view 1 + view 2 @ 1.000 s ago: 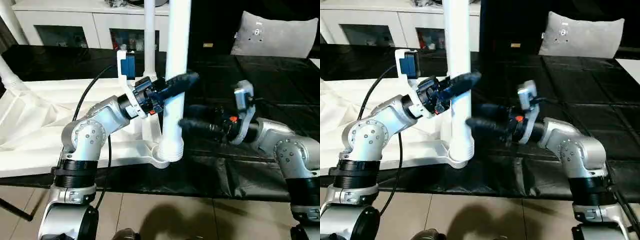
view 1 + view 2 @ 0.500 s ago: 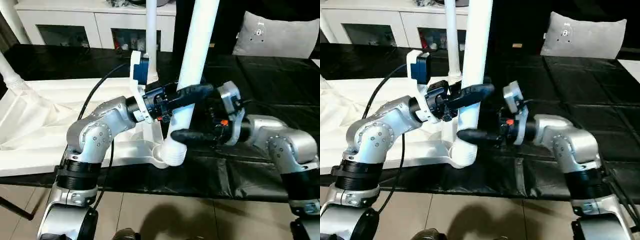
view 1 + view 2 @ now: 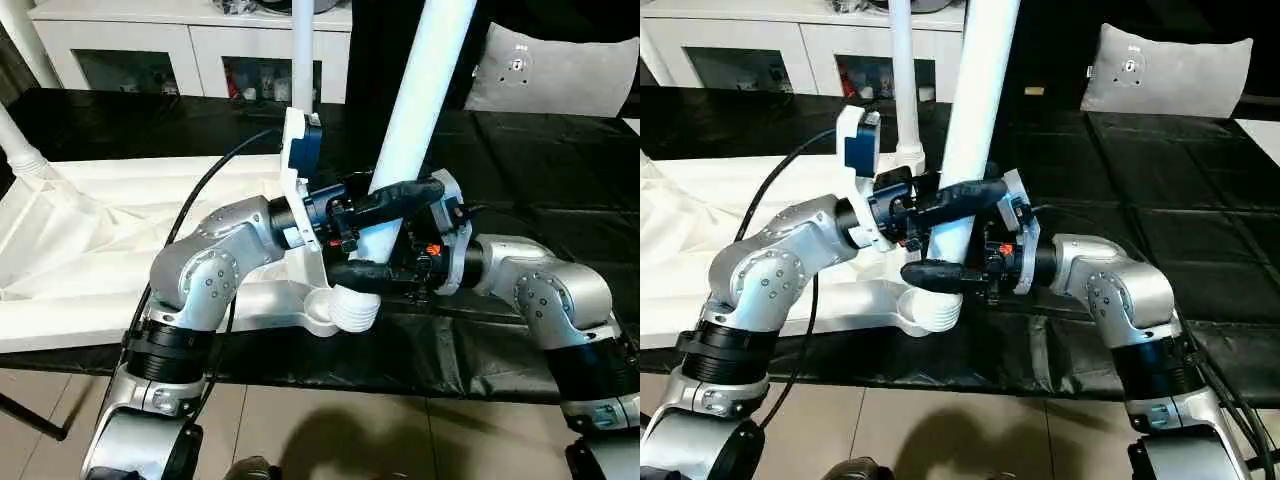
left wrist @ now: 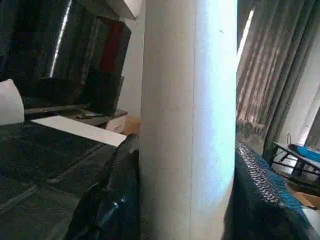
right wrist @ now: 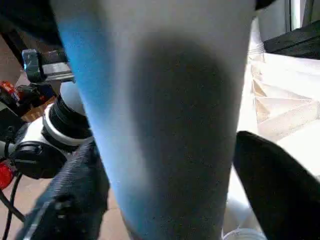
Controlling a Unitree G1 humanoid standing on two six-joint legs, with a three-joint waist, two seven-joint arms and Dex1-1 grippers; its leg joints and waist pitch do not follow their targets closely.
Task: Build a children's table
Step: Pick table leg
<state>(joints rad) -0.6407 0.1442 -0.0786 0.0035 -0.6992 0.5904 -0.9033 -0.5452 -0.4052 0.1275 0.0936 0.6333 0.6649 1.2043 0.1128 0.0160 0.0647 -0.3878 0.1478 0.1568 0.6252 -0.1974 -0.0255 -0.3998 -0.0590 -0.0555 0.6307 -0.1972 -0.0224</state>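
- Leg [image 3: 420, 110]: a white tapered tube, flared end down at the near corner socket [image 3: 330, 312] of the tabletop [image 3: 150, 250]; its long axis leans, the top tipped toward the robot's right and away.
- Flared end [image 3: 353, 308]: sits at the socket's right edge; whether it is seated or resting on the rim is hard to tell.
- Left hand [image 3: 395, 195]: closed on the leg partway up, one finger across its front.
- Right hand [image 3: 365, 272]: still closing around the leg lower down, just above the flare, nearer the socket.
- Key relation: the socket lies below and slightly left of the hands, so the leg's top likely needs tipping back toward upright before pressing down.
- Tabletop: upside down on the black surface [image 3: 540, 170], ribs up; another leg [image 3: 302, 70] stands at the far corner.
- Beyond: a white cabinet [image 3: 190, 50] and a grey cushion [image 3: 560, 70].
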